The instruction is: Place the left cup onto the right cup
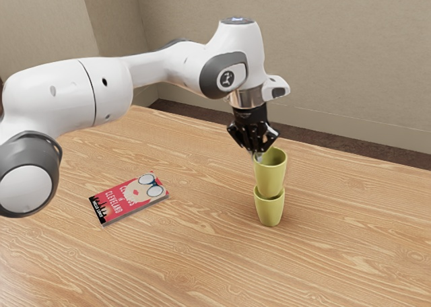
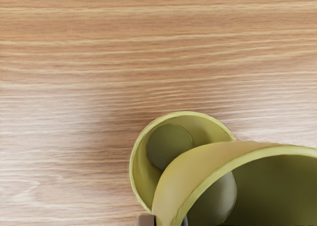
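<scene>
**Cup held by its rim above its partner**

The gripper (image 1: 258, 147) is pointed straight down and is nearly closed. Its fingers appear to be pinched on the wall of the held cup (image 1: 271, 174), at the rim on the exterior view's left side, one finger inside and one outside. A rim pinch of this kind leaves the cup's base free, so that it can be lowered into another cup without the fingers getting in the way.

The held cup is hung slightly tilted, as is to be expected when it is gripped at one side only. Its base is seen at the mouth of the lower cup (image 1: 269, 209), which is stood upright on the table (image 1: 350, 253). Whether the base is already rested inside cannot be told. In the wrist view the two rims are seen offset, with part of the lower cup's inside left uncovered, so the stacking is judged close but not certainly seated.

A red book (image 1: 128, 198) is laid flat on the table, well apart from both cups.
</scene>
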You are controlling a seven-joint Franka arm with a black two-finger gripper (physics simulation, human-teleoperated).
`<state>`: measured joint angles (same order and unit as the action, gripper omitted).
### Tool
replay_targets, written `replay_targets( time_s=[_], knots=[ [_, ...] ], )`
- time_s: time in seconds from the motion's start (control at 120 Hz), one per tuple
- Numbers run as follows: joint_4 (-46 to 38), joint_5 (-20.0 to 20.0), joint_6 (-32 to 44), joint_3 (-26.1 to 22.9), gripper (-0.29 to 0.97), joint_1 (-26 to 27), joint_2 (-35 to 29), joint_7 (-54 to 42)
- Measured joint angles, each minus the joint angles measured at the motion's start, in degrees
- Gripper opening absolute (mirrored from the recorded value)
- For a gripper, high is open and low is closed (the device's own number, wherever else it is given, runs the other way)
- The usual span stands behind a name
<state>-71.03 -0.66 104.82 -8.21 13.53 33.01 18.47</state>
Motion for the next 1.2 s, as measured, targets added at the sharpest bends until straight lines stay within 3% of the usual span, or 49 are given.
replay_targets(
  time_s=[0.667,1.1,1.2],
  knots=[
    [-1.8,-0.5,0.5,0.6,-0.11,-0.8,-0.7,0.3],
    [-4.2,-1.0,5.0,0.5,-0.11,-0.3,0.2,0.4],
    [-5.0,-0.6,5.4,0.5,0.11,-0.3,0.2,0.4]
  ],
)
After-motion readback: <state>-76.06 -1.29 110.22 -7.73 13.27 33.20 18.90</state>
